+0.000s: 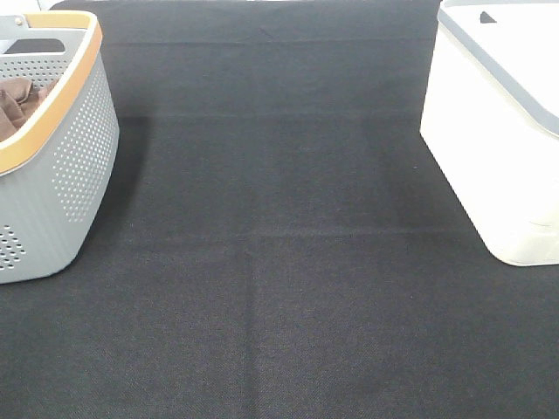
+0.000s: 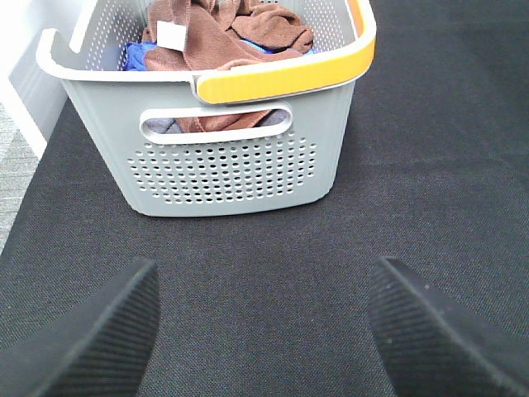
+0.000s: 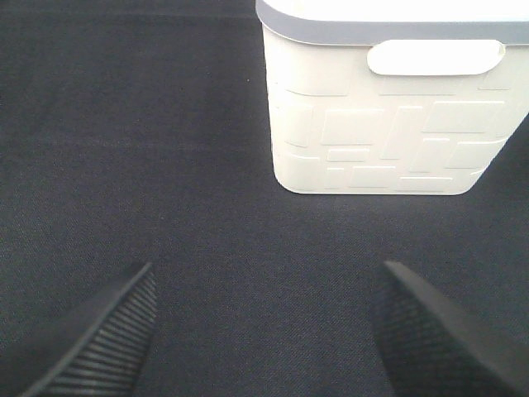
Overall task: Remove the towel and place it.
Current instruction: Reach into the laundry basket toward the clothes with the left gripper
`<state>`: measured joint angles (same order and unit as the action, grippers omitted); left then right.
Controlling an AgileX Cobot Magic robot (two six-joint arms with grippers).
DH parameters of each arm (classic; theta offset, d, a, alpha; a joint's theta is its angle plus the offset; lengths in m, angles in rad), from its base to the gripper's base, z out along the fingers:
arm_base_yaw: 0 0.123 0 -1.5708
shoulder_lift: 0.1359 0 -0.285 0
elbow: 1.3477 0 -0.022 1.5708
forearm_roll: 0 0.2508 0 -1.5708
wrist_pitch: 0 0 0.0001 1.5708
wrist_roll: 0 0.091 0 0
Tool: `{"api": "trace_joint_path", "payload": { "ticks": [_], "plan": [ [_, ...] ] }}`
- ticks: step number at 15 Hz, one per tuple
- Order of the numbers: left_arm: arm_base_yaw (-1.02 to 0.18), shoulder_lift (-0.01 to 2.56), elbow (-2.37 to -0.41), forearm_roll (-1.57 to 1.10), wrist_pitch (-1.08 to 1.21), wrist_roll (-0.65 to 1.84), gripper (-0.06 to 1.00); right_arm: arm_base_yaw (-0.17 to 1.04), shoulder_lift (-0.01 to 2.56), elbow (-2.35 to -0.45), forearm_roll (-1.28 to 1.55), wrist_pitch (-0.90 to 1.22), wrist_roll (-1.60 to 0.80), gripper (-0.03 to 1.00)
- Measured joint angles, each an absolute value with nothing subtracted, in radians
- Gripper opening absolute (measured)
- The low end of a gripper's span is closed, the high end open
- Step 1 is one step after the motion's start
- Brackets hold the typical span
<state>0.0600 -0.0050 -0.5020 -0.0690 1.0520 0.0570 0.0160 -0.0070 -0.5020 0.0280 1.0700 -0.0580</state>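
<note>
The towel (image 2: 198,37) is a reddish-brown cloth with a small white tag (image 2: 172,35). It lies crumpled in the grey perforated basket (image 2: 231,165) with the orange rim, seen in the left wrist view. Brown cloth (image 1: 17,100) also shows inside the basket (image 1: 79,157) at the far left of the exterior view. My left gripper (image 2: 264,331) is open and empty, well above the black mat and a short way in front of the basket's handle side. My right gripper (image 3: 264,331) is open and empty, facing the white bin (image 3: 380,124). Neither gripper shows in the exterior view.
More brown cloth (image 2: 277,29) and a blue cloth (image 2: 136,56) share the basket. The white bin with a grey rim (image 1: 498,131) stands at the right. A black mat (image 1: 279,262) covers the table between basket and bin.
</note>
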Motion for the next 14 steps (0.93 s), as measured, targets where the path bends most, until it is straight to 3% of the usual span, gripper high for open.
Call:
{"api": "trace_joint_path", "payload": {
  "ticks": [14],
  "plan": [
    [0.06,-0.005,-0.502,-0.069,1.052,0.057,0.69,0.016,-0.007,-0.502,0.028,1.07,-0.058,0.7]
  ]
}}
